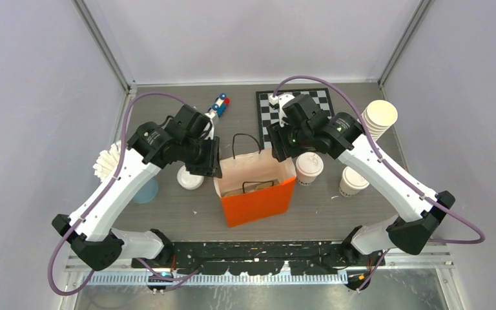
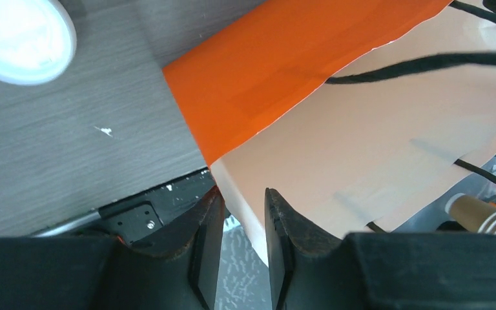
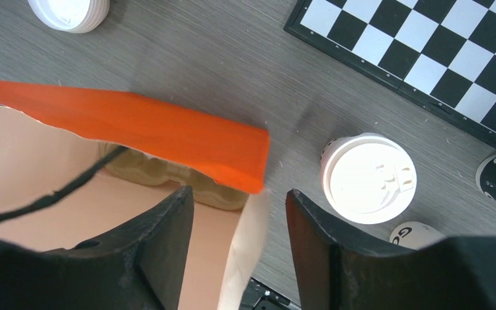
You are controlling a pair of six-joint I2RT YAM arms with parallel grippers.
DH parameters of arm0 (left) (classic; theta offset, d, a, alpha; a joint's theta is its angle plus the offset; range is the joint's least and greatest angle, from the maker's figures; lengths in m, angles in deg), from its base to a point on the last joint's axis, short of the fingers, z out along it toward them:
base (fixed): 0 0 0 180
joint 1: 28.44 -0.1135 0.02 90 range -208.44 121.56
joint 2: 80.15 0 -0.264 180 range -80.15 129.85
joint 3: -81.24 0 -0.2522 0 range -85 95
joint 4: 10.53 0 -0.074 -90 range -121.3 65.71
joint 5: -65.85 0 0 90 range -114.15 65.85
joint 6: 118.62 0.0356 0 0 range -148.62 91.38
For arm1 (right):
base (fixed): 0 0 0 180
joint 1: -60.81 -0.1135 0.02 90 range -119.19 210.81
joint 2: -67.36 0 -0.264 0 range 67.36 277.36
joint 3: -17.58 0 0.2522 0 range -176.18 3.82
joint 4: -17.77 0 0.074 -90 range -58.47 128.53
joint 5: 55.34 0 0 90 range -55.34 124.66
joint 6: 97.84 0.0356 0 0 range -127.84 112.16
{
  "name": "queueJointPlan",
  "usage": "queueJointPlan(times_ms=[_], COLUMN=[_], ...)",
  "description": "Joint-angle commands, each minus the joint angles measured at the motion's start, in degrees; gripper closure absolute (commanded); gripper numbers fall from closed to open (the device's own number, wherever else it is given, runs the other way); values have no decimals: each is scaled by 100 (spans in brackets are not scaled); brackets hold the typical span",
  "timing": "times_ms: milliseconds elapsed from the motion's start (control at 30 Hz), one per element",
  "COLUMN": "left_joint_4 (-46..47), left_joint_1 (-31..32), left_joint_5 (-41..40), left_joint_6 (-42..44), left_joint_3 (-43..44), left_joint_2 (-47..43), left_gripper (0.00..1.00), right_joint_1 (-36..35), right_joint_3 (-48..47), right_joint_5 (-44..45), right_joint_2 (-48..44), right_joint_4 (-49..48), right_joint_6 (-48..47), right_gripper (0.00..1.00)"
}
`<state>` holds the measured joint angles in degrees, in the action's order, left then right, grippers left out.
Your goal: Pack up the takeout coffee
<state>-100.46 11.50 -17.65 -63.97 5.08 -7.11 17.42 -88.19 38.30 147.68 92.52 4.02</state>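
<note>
The takeout coffee (image 1: 309, 168), a short white cup with a sip lid (image 3: 369, 177), stands on the table just right of the orange paper bag (image 1: 255, 190). The bag stands upright with its mouth open and black handles showing. My left gripper (image 2: 242, 192) is at the bag's left rim (image 2: 284, 71), jaws narrowly apart with the paper edge between them, not clamped. My right gripper (image 3: 239, 194) is open and straddles the bag's right wall (image 3: 135, 123). A tan cardboard carrier (image 3: 168, 174) lies inside the bag.
A lidless cup (image 1: 352, 182) stands right of the coffee. A tilted stack of lidless cups (image 1: 378, 119) is at the far right. A chessboard (image 1: 294, 110) lies behind the bag. Loose white lids (image 1: 190, 177) sit left of it, near a blue disc (image 1: 145, 190).
</note>
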Motion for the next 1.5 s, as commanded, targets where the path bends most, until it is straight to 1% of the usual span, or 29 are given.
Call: queueJointPlan(times_ms=[0, 67, 200, 333, 400, 433, 667, 733, 833, 967, 1133, 1233, 1333, 1400, 1433, 1467], left_joint_4=[450, 496, 539, 525, 532, 513, 250, 202, -80, -526, -606, -606, -579, -511, -450, -373], left_joint_1=[-30, -30, -30, -29, -30, -30, -28, -30, -30, -27, -66, -301, -586, -717, -777, -835], left_joint_5=[-212, -220, -293, -329, -364, -393, -517, -498, -375, -399, -423, -162, 125, 209, 255, 352], left_joint_6=[469, 555, 653, 671, 670, 670, 793, 774, 675, 578, 431, 314, 208, 204, 209, 219], left_joint_3=[-21, -55, -183, -268, -252, -231, 129, 197, 470, 984, 1316, 1414, 1343, 1247, 1200, 1162], left_joint_2=[-158, -220, -289, -263, -263, -259, -31, 63, 290, 528, 521, 483, 375, 289, 262, 248], left_gripper=[69, 66, 65, 66, 66, 66, 66, 64, 57, 51, 44, 40, 39, 38, 38, 38], right_joint_1=[-17, -15, 4, 77, 98, 116, 232, 228, 228, 229, 233, 229, 229, 231, 233, 230], right_joint_3=[10, -37, -139, -98, -37, 2, 47, 107, 204, 323, 429, 352, 332, 425, 477, 504], right_joint_5=[151, 149, 321, 446, 545, 564, 506, 437, 368, 253, 28, -3, -13, -137, -199, -208], right_joint_2=[-7, 75, 176, 195, 175, 138, 15, -10, -69, -215, -419, -488, -569, -639, -674, -701], right_joint_4=[-434, -438, -444, -455, -421, -421, -293, -293, -304, -333, -299, -118, 34, 35, 18, 16], right_joint_6=[-179, -176, -169, -105, -109, -116, -372, -365, -231, -124, -210, -175, -19, 100, 161, 221], right_gripper=[43, 44, 46, 55, 63, 66, 72, 77, 81, 80, 81, 82, 82, 79, 74, 68])
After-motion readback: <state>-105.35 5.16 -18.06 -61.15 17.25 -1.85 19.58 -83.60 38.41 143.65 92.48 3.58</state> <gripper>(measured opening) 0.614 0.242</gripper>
